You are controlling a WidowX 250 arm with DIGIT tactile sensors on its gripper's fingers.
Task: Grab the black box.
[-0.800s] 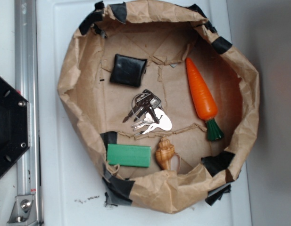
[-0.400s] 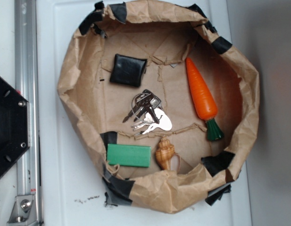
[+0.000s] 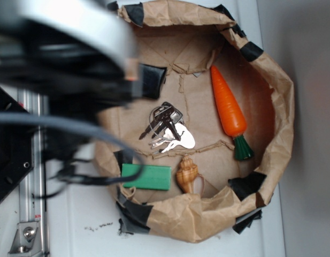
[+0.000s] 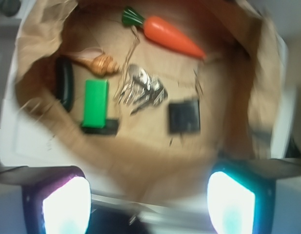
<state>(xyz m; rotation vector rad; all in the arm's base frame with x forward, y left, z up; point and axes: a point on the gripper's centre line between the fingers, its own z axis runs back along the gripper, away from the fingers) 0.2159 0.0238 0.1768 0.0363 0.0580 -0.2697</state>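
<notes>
The black box (image 3: 153, 80) lies on the floor of a brown paper bowl (image 3: 282, 107), at its upper left. My blurred arm (image 3: 63, 59) covers the left part of the box in the exterior view. In the wrist view the black box (image 4: 184, 116) shows whole, flat and square, to the right of a key bunch (image 4: 140, 90). My gripper (image 4: 148, 204) is open, with its two bright pads (image 4: 66, 204) far apart at the bottom edge. It hovers above the bowl's near rim, well short of the box, and holds nothing.
In the bowl lie the key bunch (image 3: 166, 128), an orange toy carrot (image 3: 228, 104), a green rectangular block (image 3: 146, 176) and a shell (image 3: 186, 174). Black tape strips (image 3: 245, 184) patch the rim. A metal rail (image 3: 28, 214) and a black base (image 3: 7, 155) stand at left.
My arm has swept into the exterior view from the upper left. It now covers the bowl's left side and the left part of the black box. The objects have not moved.
</notes>
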